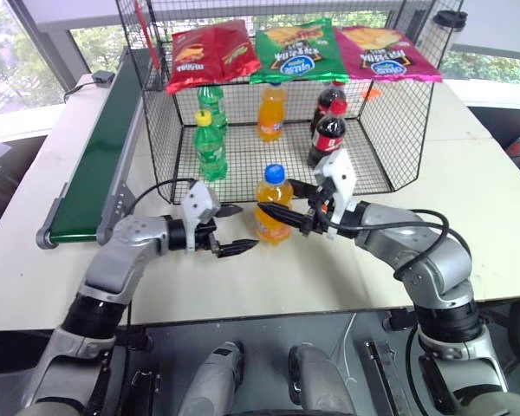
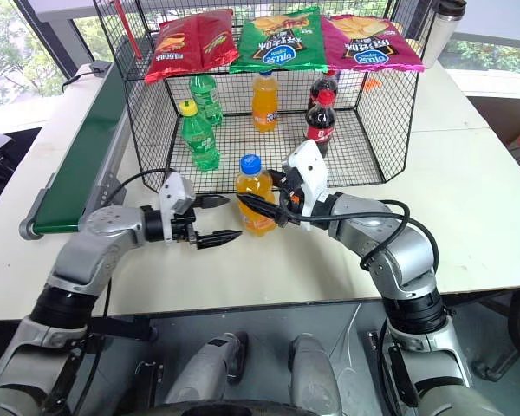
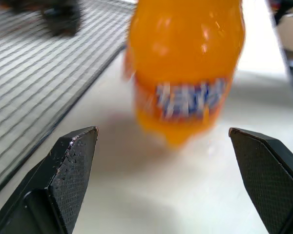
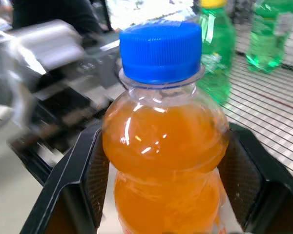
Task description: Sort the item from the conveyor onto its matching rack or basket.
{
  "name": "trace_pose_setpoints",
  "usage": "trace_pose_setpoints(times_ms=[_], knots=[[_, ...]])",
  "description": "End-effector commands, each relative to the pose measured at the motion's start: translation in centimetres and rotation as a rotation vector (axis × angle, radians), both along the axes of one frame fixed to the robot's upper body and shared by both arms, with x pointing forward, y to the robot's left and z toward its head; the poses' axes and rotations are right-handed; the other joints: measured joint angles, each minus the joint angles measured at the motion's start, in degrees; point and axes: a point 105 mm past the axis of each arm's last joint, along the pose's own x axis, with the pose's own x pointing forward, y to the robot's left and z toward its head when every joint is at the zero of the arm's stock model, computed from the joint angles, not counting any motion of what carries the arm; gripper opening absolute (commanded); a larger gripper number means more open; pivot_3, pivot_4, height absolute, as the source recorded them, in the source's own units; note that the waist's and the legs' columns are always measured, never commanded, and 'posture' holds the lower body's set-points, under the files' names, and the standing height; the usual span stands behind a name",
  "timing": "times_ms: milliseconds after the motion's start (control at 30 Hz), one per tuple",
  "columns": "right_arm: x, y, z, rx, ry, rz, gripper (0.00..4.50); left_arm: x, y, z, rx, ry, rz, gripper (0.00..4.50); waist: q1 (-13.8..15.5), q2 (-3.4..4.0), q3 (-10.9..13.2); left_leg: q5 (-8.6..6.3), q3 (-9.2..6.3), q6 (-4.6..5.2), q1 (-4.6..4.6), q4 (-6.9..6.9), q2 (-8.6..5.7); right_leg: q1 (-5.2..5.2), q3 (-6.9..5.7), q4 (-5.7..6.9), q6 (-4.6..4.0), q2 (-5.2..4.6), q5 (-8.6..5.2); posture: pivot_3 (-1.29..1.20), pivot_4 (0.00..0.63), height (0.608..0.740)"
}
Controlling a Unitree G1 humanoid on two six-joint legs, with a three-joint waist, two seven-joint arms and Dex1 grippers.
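The item (image 1: 274,206), a small orange soda bottle with a blue cap (image 4: 160,49), stands upright just in front of the basket (image 1: 390,113), a big black wire cage. My right gripper (image 4: 166,187) is shut on the bottle's body, one finger (image 4: 94,178) on each side. My left gripper (image 1: 243,229) hangs open just left of the bottle, apart from it; its view shows the bottle (image 3: 185,73) beyond the spread fingertips (image 3: 73,163). The green conveyor (image 1: 100,147) runs along the table's left side. Whether the bottle rests on the table I cannot tell.
Inside the cage stand two green bottles (image 1: 210,143), a blue-capped orange bottle (image 1: 271,111) and two cola bottles (image 1: 329,130). Three chip bags (image 1: 299,48) lie on its top. The table's near edge (image 1: 269,312) is close below both arms.
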Motion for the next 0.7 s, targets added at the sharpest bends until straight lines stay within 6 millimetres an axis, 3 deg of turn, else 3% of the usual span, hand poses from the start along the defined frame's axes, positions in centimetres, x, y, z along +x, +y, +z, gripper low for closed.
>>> trace_pose_setpoints(times_ms=[33, 133, 367, 700], knots=[[2.3, -0.3, 3.7, 0.049, -0.165, -0.109, 2.59, 0.7, 2.0, 2.2, -0.062, -0.118, 0.185, 4.48, 0.05, 0.00, 0.00, 0.00, -0.01, 0.00, 0.00, 0.00, 0.00, 0.00, 0.01, 0.00, 0.00, 0.01, 0.00, 0.00, 0.150, 0.739], [3.8, 0.0, 4.6, 0.075, -0.207, -0.164, 2.59, 0.7, 2.3, 2.9, -0.176, -0.132, 0.333, 4.48, 0.25, 0.00, 0.00, 0.02, 0.00, -0.04, 0.00, 0.01, 0.00, -0.01, 0.01, 0.00, -0.02, 0.01, 0.02, 0.00, 0.150, 0.739], [7.5, 0.7, 6.2, 0.110, -0.273, -0.281, 2.59, -0.7, 1.1, 2.2, -0.174, -0.160, 0.432, 4.48, -0.07, 0.01, -0.01, 0.04, 0.08, -0.06, 0.02, -0.01, -0.03, -0.02, 0.04, 0.05, -0.01, 0.07, 0.11, 0.00, 0.150, 0.739], [10.0, 1.2, 5.4, 0.105, -0.290, -0.335, 2.59, -0.6, 1.4, 2.7, -0.156, -0.204, 0.488, 4.48, 0.01, 0.01, -0.01, 0.13, 0.06, -0.20, 0.02, -0.01, 0.07, -0.11, 0.11, 0.15, -0.11, 0.32, 0.17, 0.00, 0.150, 0.739]])
